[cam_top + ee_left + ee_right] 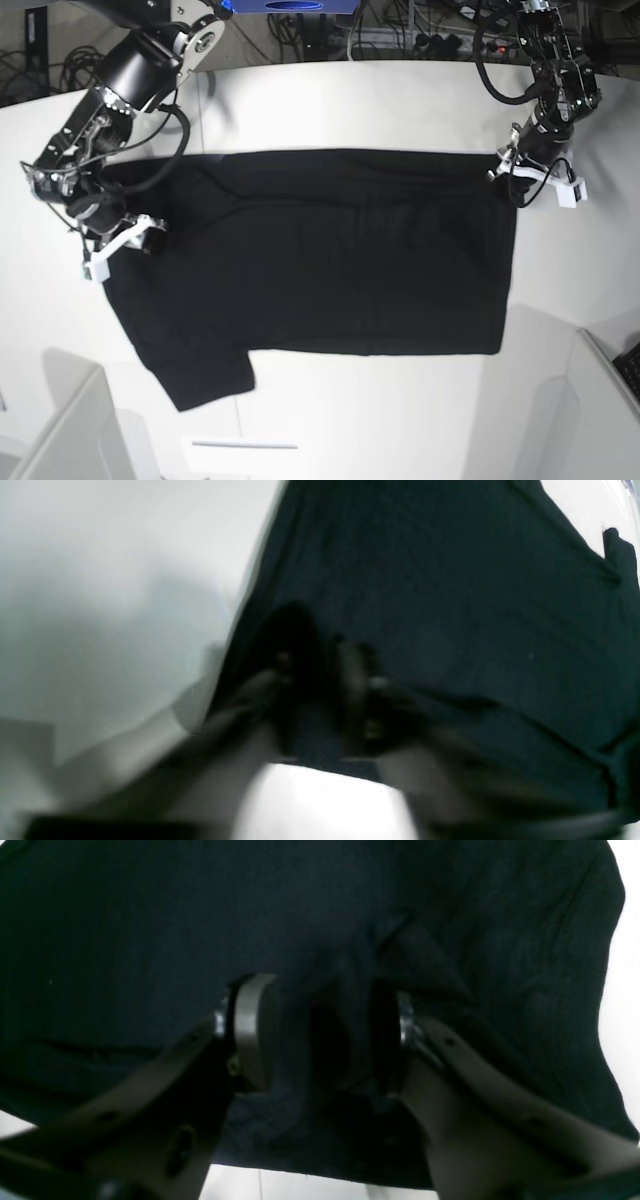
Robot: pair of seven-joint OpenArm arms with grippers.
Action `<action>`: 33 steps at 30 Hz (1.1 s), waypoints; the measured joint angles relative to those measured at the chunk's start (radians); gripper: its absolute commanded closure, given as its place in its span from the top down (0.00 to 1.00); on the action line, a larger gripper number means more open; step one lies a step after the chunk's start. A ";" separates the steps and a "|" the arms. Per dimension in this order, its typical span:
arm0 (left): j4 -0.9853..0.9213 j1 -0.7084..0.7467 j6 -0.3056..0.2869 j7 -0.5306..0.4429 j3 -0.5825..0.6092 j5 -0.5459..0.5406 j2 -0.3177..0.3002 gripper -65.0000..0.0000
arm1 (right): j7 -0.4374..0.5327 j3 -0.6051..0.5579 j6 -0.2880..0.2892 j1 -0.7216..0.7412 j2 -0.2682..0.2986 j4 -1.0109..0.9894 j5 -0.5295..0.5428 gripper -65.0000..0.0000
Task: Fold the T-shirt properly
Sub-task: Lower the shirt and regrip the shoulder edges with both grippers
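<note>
The black T-shirt [320, 260] lies spread on the white table [400, 100], plain black side up, with one sleeve at the front left [205, 375]. No print shows. My right gripper [112, 228] is at the shirt's left edge. In the right wrist view it [320, 1032] is half open above the T-shirt [125, 930]. My left gripper [507, 172] is at the shirt's far right corner. In the blurred left wrist view it [320, 680] is nearly shut above the T-shirt [450, 605] near its hem.
Cables and a blue device [290, 6] lie beyond the table's far edge. White raised panels stand at the front left [60, 420] and front right [590, 400]. Bare table shows in front of the shirt [400, 420].
</note>
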 measured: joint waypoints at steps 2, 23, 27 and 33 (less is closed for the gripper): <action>0.000 -0.002 0.000 -0.001 -0.001 0.000 0.000 0.59 | 0.000 0.002 0.000 -0.001 0.000 0.001 0.000 0.43; 0.174 0.177 -0.006 -0.016 -0.168 0.002 0.045 0.81 | 0.032 0.243 -0.269 -0.197 -0.030 0.353 0.004 0.45; 0.128 0.174 -0.012 -0.007 -0.175 -0.003 0.060 0.81 | 0.039 0.241 -0.271 -0.232 -0.030 0.291 0.006 0.45; -0.004 0.131 -0.013 -0.008 -0.176 -0.001 0.060 0.81 | 0.041 0.247 -0.269 -0.230 -0.033 0.115 0.008 0.45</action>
